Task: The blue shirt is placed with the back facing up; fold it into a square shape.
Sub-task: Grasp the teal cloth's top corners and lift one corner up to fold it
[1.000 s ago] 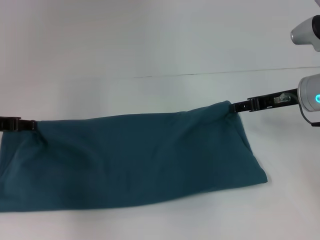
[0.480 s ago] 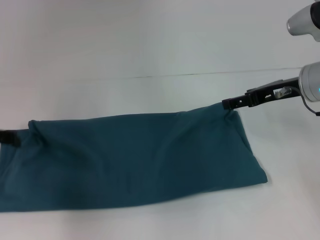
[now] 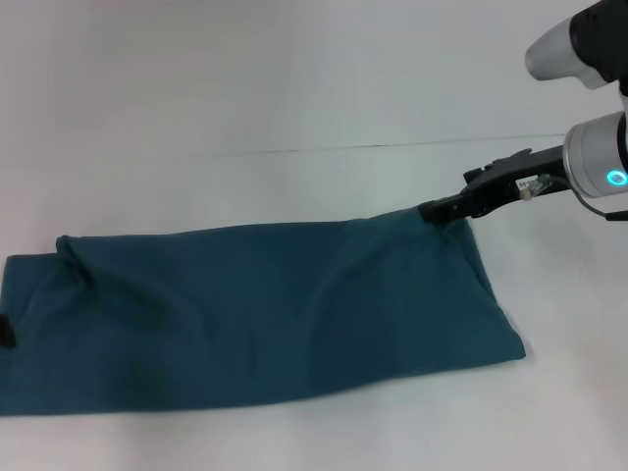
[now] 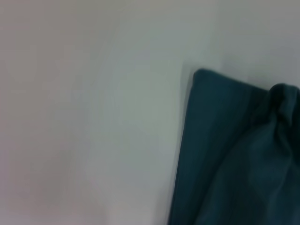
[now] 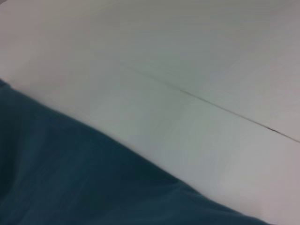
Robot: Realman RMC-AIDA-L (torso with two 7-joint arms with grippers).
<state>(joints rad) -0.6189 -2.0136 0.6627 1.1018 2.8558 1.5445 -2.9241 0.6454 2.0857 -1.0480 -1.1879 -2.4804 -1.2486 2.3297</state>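
The blue shirt (image 3: 265, 314) lies flat on the white table (image 3: 294, 88) as a long band, plain side up, with no sleeves or collar showing, so by the look of it the lengthwise folding is already done. What I judge is left is the crosswise folding: one end needs carrying over the other, perhaps more than once, until the band shortens into a square.

The right gripper (image 3: 438, 209) sits at the band's far corner on its own side, its dark fingers raised well above the cloth edge. They do not pinch the corner, but how far apart they stand I cannot tell. The fabric bunches slightly toward that fingertip, and the rest of the shirt stretches away from it toward the other arm.

Of the left gripper (image 3: 5, 332) only a dark sliver shows at the edge of the head view, beside the near end of the shirt, and its opening cannot be judged. Its wrist camera looks down on that end of the shirt, where a small puckered ridge rises by the corner, with bare table beside it
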